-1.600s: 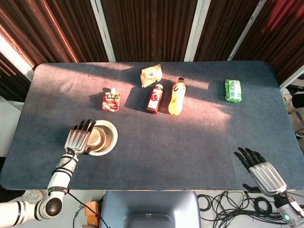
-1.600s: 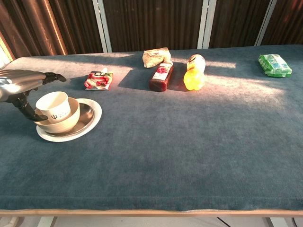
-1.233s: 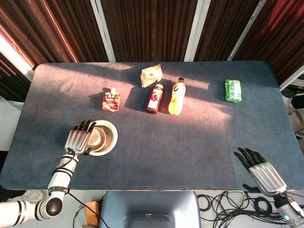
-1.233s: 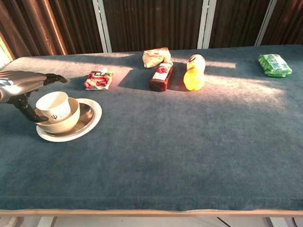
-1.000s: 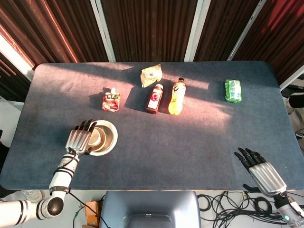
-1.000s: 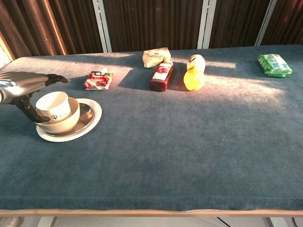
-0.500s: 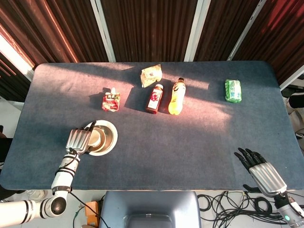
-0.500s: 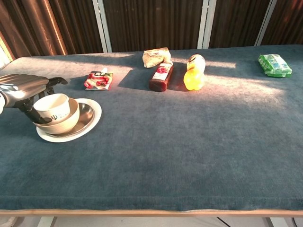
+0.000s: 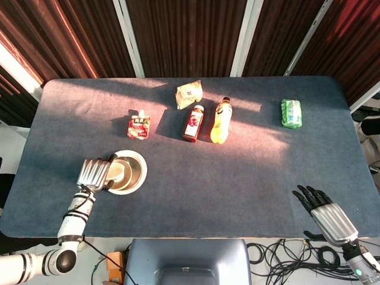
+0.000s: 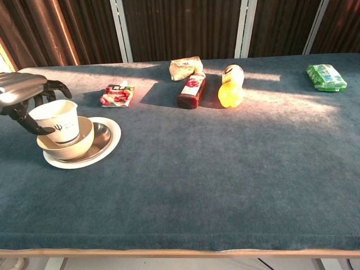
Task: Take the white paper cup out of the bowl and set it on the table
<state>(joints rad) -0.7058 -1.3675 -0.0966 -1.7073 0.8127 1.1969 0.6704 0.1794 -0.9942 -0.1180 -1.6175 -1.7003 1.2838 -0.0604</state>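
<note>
**Left hand on paper cup, cup raised and tilted at bowl**

Left hand (image 10: 22, 93) positioned at the near-left of the table (image 9: 237, 178), fingers curled over the rim and thumb under the side of the white paper cup (image 10: 56, 120); cup grasped. Cup seen tilted toward the left in the chest view, lower part still inside the bowl (image 10: 76, 145), upper part well above the bowl rim. Dark logo visible on the cup wall. Bowl seated on a white plate (image 10: 107, 147) with a metallic inner surface showing to the right of the bowl. From the head view, left hand (image 9: 95, 172) covering the left part of the plate (image 9: 138, 178), most of the cup visible beside it.

Right hand (image 9: 325, 212) held beyond the near-right edge of the table, fingers spread apart, nothing in it; outside the chest view.

Further items on the far half of the table: red drink pouch (image 9: 139, 126) lying flat, close behind the plate; crumpled snack bag (image 9: 189, 94) at far centre; red-labelled bottle (image 9: 193, 123) and orange juice bottle (image 9: 221, 120) lying side by side, just right of the pouch, close together; green packet (image 9: 291, 113) far right, well apart from the rest.
</note>
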